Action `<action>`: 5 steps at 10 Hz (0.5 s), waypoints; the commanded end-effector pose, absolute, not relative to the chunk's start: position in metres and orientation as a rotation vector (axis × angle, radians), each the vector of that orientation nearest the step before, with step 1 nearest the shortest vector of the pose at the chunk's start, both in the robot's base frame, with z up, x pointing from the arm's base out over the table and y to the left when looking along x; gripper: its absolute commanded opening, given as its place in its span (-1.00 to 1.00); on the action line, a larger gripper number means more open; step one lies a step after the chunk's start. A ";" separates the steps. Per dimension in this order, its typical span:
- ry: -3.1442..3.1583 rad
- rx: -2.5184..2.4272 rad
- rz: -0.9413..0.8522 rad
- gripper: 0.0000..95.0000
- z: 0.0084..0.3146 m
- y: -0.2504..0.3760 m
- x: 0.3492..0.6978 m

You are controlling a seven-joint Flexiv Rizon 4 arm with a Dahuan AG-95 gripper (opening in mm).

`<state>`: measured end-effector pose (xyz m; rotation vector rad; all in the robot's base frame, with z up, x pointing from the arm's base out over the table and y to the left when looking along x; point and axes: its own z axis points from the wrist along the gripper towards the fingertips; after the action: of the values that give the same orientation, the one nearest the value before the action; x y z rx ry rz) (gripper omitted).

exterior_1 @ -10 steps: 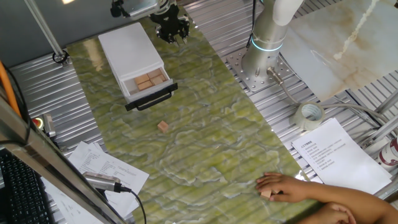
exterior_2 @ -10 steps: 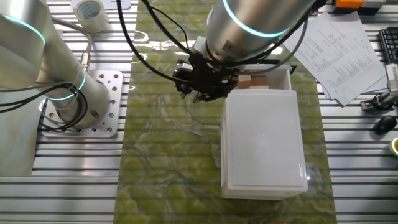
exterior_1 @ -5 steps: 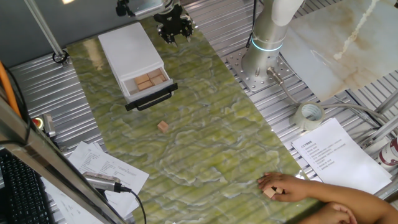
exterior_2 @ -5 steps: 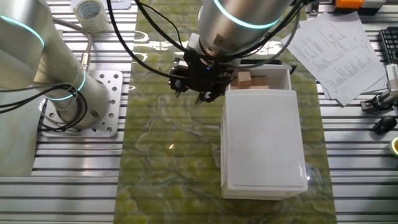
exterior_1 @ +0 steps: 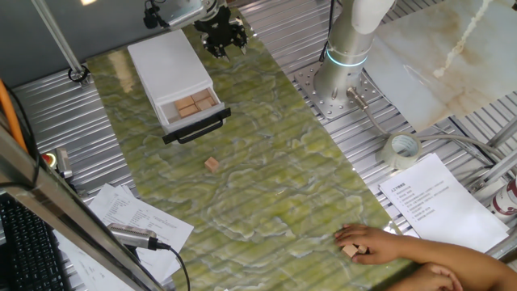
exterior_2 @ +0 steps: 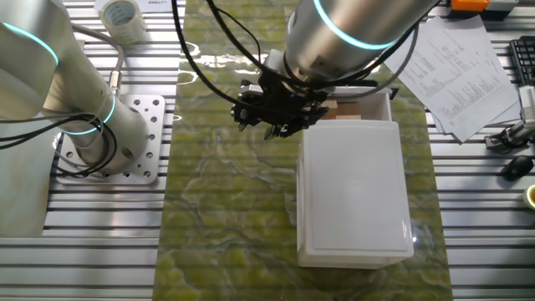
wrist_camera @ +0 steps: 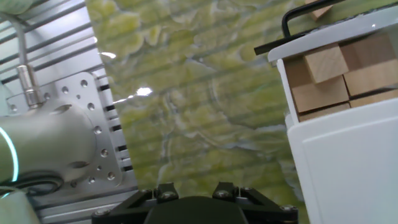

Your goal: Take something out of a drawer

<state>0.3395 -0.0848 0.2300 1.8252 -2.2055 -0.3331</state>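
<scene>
- Drawer (exterior_1: 192, 108) in one fixed view stands pulled out of the white box (exterior_1: 168, 63), black bar handle (exterior_1: 196, 127) facing the open mat. Light-tan wooden blocks (exterior_1: 196, 103) lie packed together inside the tray, plain and unmarked.
- One loose block (exterior_1: 212, 164) of the same kind sits on the green marbled mat (exterior_1: 275, 178), well apart from the drawer front.
- Gripper (exterior_1: 221, 34) hangs beside the box's rear end, away from the drawer. Whether its fingers are spread or closed cannot be told at this size.
- A person's hand (exterior_1: 365, 242) rests at the mat's near edge with another block (exterior_1: 350, 251) under the fingers.
- Other fixed view: gripper (exterior_2: 276, 107) is over the mat, just beside the box's (exterior_2: 354, 189) left edge near the drawer (exterior_2: 361, 108) end. Blocks (exterior_2: 345, 111) are partly hidden behind the arm. Finger state cannot be told.
- Hand view: drawer (wrist_camera: 323, 74) at right holds blocks (wrist_camera: 326, 78), roughly cube-shaped with visible grain, touching one another. Only the gripper's black base (wrist_camera: 196, 208) shows; fingertips are out of frame.
</scene>
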 end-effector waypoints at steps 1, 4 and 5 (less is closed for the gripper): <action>-2.226 1.794 -0.318 -0.20 0.230 -0.085 0.340; -2.231 1.798 -0.325 -0.20 0.230 -0.085 0.340; -2.243 1.807 -0.319 -0.20 0.230 -0.085 0.340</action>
<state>0.3411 -0.0843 0.2299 1.7993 -2.2383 -0.3292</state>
